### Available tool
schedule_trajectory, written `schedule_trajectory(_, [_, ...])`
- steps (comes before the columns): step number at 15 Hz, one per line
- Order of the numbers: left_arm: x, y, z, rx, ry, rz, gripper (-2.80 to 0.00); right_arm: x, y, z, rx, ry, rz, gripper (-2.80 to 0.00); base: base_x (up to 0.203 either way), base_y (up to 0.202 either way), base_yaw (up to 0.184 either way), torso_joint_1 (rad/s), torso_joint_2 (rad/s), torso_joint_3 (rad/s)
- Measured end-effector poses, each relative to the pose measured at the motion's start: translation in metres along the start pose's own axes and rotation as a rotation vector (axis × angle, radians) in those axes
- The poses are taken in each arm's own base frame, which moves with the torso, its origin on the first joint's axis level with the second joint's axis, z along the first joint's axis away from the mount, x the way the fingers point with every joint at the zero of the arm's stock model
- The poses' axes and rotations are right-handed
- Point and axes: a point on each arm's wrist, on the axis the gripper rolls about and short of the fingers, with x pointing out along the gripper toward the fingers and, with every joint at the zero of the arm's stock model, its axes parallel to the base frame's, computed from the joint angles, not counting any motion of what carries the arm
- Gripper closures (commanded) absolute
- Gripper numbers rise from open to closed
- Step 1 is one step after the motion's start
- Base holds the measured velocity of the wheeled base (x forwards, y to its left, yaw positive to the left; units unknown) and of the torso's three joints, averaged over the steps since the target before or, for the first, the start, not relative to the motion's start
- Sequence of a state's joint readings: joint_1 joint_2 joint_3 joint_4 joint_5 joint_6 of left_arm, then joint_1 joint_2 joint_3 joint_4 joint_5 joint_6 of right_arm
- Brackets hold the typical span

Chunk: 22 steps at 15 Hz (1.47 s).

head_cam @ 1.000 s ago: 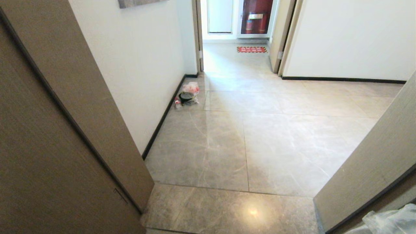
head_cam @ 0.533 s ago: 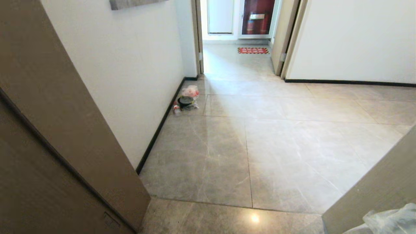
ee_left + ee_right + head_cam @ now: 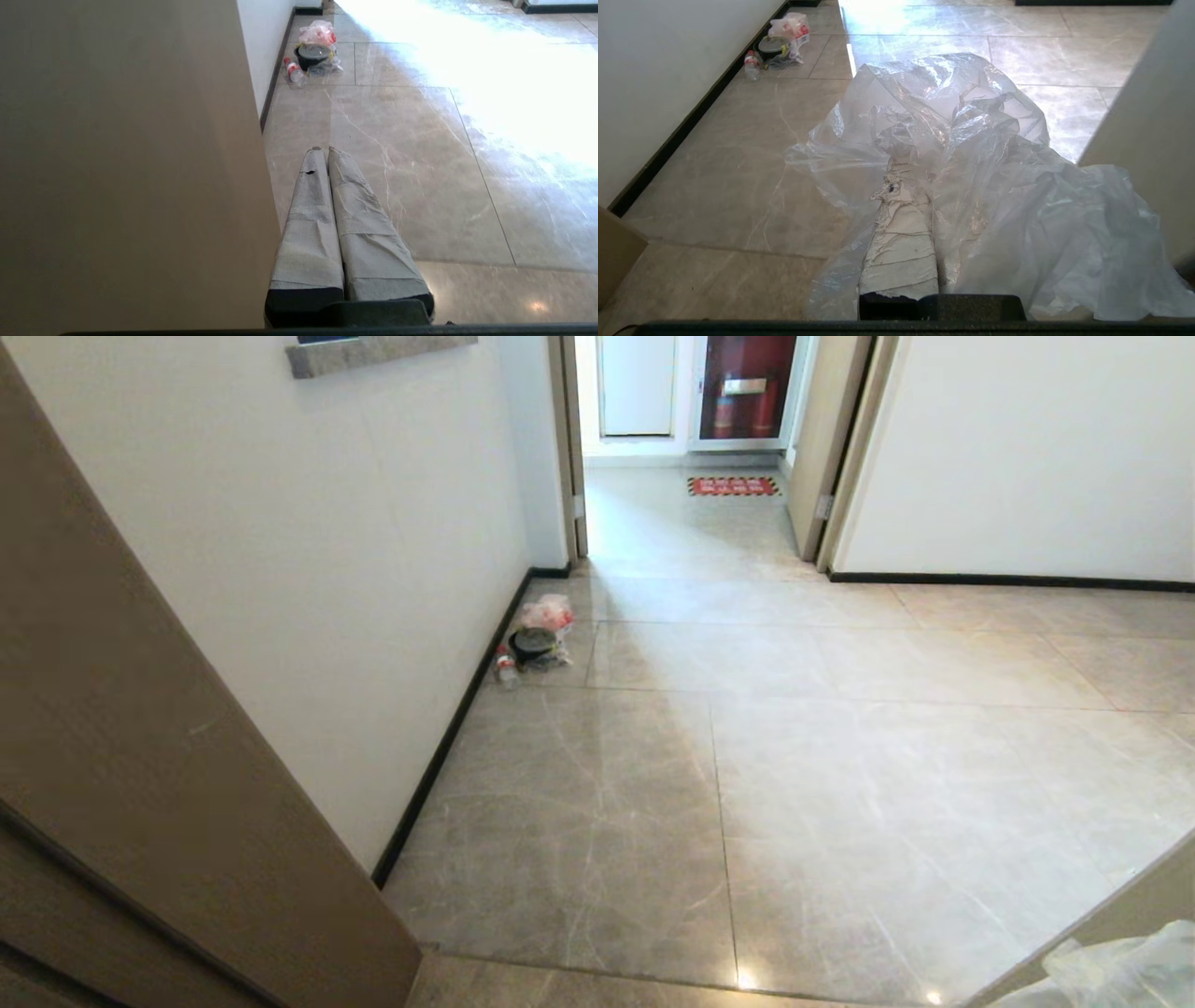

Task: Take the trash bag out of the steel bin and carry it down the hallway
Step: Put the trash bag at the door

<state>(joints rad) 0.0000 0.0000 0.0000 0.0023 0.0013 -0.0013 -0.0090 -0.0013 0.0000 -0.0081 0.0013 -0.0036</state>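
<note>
The trash bag (image 3: 971,154), thin clear crinkled plastic, drapes over my right gripper (image 3: 909,163), which is shut on a bunch of it. A corner of the bag (image 3: 1120,971) shows at the bottom right of the head view. My left gripper (image 3: 325,149) is shut with nothing in it, its taped fingers (image 3: 308,224) pressed together above the floor beside a brown door frame (image 3: 140,163). The hallway (image 3: 794,756), with glossy beige tiles, white walls and black skirting, stretches ahead. The steel bin is out of view.
Litter lies against the left wall: a pink-red bag (image 3: 548,611), a black round container (image 3: 534,639) and a small bottle (image 3: 505,665). Brown door frames stand close at the left (image 3: 140,756) and right (image 3: 1102,933). A red mat (image 3: 734,485) lies in the far doorway.
The whole view has shifted forward through the doorway: both door frames have slid toward the picture's edges and more hallway floor shows. The bag stays in the same corner.
</note>
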Motion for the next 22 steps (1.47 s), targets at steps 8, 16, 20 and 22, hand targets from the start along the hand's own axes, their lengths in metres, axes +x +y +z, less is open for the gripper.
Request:
schedule_trajectory(8, [0.0,0.0,0.0,0.0,0.0,0.0,0.0,0.0,0.0,0.0,0.0,0.0,0.0,0.0,0.146,0.0,-0.019,0.003,0.0,0.002])
schedule_trajectory(16, [0.0,0.0,0.0,0.0,0.0,0.0,0.0,0.0,0.0,0.0,0.0,0.0,0.0,0.0,0.153,0.0,-0.017,0.004,0.0,0.002])
schedule_trajectory(20, [0.0,0.0,-0.0001,0.0,0.001,0.0,0.0,0.0,0.0,0.0,0.0,0.0,-0.001,0.0,0.166,0.0,-0.012,0.002,0.0,0.003])
schedule_trajectory(22, [0.0,0.0,-0.0001,0.0,0.001,0.0,0.0,0.0,0.0,-0.0001,0.0,0.001,0.0,0.0,0.187,0.0,-0.002,0.0,0.0,0.002])
